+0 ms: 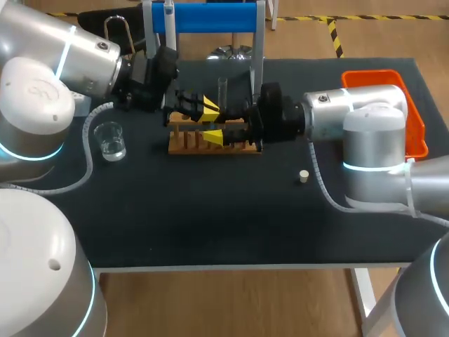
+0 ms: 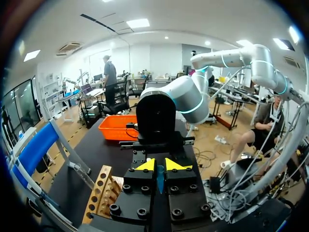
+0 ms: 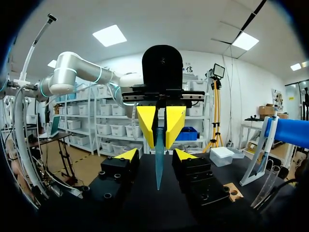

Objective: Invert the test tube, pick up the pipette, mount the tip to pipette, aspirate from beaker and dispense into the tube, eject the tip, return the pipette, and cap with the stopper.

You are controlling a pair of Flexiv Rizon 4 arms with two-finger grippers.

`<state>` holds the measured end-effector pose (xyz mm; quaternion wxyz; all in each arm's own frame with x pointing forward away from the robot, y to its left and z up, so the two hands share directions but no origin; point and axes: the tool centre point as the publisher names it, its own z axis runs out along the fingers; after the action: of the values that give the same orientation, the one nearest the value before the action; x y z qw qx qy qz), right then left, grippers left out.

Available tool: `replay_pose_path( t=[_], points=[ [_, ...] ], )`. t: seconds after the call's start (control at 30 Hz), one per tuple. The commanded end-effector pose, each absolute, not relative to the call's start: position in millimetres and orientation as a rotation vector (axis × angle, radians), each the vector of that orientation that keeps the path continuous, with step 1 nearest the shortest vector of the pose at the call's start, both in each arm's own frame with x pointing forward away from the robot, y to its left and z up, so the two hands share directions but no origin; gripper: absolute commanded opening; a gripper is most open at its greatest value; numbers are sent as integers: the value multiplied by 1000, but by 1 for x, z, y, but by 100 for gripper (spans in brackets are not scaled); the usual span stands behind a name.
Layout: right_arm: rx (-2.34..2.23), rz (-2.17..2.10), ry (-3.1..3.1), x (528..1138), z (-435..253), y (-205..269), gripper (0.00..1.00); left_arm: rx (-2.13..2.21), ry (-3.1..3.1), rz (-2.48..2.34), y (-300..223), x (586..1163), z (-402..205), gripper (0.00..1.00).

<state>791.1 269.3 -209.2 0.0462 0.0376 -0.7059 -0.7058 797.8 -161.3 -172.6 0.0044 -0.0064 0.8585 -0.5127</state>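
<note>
My left gripper [image 2: 160, 165] is shut on a blue translucent pipette tip [image 2: 160, 180]. In the right wrist view the same tip [image 3: 159, 166] hangs from the left gripper [image 3: 161, 126] into the gap between the fingers of my right gripper [image 3: 156, 154], which stands open without touching it. Both grippers meet over the wooden rack [image 1: 210, 142], the left gripper [image 1: 209, 108] just above the right gripper [image 1: 215, 136]. A clear test tube [image 1: 222, 90] stands upright behind them. The glass beaker [image 1: 111, 140] sits at the left. A small pale stopper [image 1: 304, 176] lies on the mat at the right.
A stand with a blue bar [image 1: 210, 17] rises at the back, right behind the rack. An orange tray [image 1: 415, 121] sits at the right edge of the table. The dark mat [image 1: 210, 217] stretches to the front edge.
</note>
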Motion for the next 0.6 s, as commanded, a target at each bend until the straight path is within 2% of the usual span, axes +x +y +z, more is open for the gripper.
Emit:
replay_pose_path(
  t=[0.03, 0.33, 0.43, 0.6],
  points=[
    [114, -2154, -2155, 791, -209, 271, 40, -19, 2688, -1607, -161, 797, -173, 0],
    [120, -2158, -2150, 791, -207, 269, 19, -19, 2688, -1607, -161, 797, -173, 0],
    [121, -2161, -2149, 792, -207, 268, 0, -19, 2688, -1607, -161, 797, -173, 0],
    [126, -2164, -2145, 792, -206, 268, 0, -19, 2688, -1607, -161, 797, -173, 0]
  ],
)
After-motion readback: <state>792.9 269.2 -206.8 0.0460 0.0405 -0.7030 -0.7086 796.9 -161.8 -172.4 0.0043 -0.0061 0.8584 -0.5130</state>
